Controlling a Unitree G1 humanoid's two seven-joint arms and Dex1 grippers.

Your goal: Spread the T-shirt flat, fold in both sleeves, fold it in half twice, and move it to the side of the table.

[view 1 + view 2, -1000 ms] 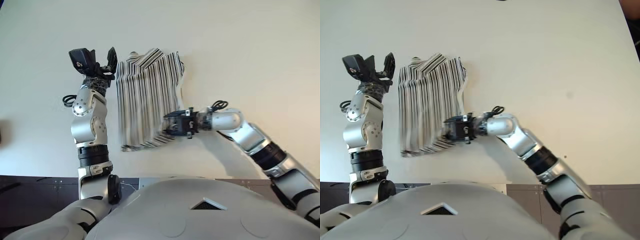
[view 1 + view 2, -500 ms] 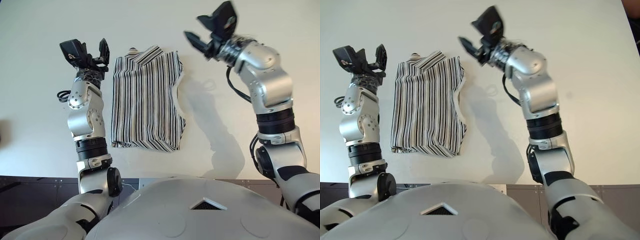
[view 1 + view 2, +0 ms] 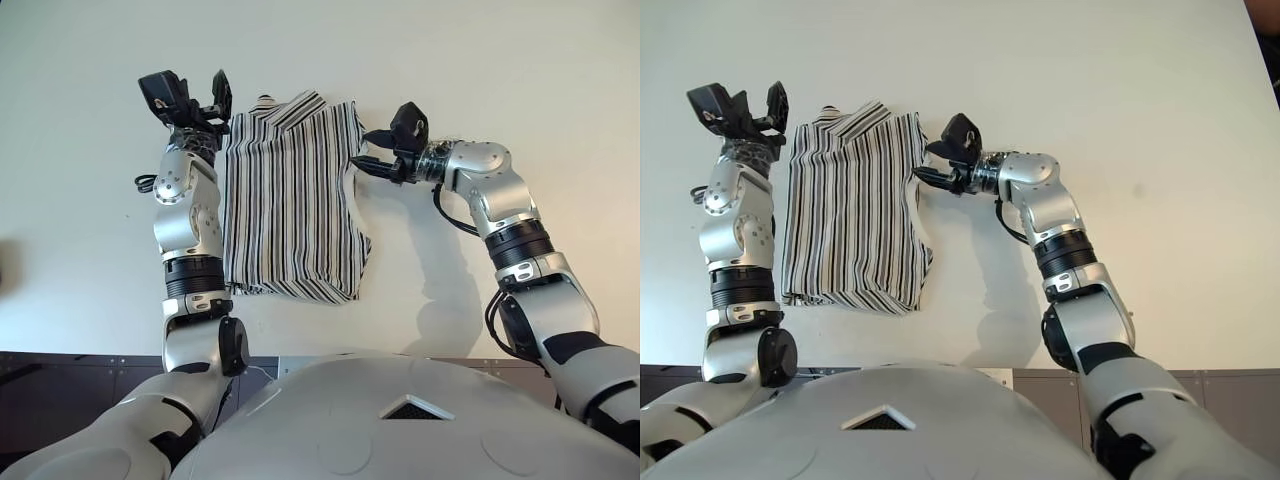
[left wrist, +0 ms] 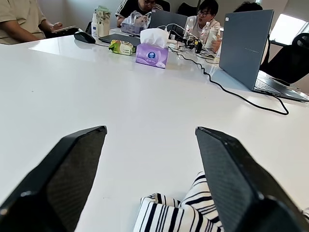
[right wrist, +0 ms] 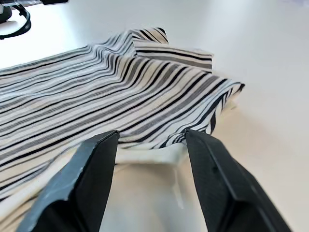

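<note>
Striped T-shirt [image 3: 290, 200] folded lengthwise, flat on bench [image 3: 520, 60], centre. Left jaws wide, empty, off its 10 o'clock corner. Right jaws parted at its 2 o'clock edge, hem just ahead.

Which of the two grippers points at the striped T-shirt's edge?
The right gripper: its open fingers face the T-shirt's right edge. The left gripper, also open, points away across the table.

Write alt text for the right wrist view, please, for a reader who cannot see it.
A striped T-shirt lies folded on a white table, collar farthest from the camera. The right end effector is open, its dark fingers pointing at the shirt's edge.
</note>
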